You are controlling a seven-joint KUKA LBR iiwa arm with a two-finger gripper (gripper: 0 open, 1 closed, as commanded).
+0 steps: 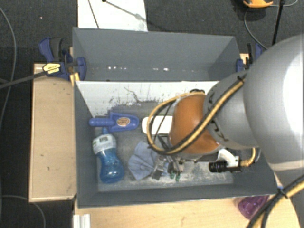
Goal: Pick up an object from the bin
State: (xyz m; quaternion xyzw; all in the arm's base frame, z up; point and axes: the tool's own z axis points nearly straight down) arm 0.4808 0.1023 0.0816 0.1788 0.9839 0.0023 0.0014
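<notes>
My gripper (167, 168) is low in the front middle of the bin, under the orange wrist cover. It stands right beside the right edge of a crumpled grey-blue cloth (139, 159) and seems to touch it. A small green bit shows at its tip, too small to make out. A clear blue plastic bottle (108, 159) with a white label lies left of the cloth. Behind the gripper a white flat object (159, 124) is partly hidden by the arm's cables.
A blue handled tool (115, 122) with a round brown label lies at the back left, above the bottle. The arm, its orange cover and looped cables hide the bin's right half. The front wall is close below the gripper.
</notes>
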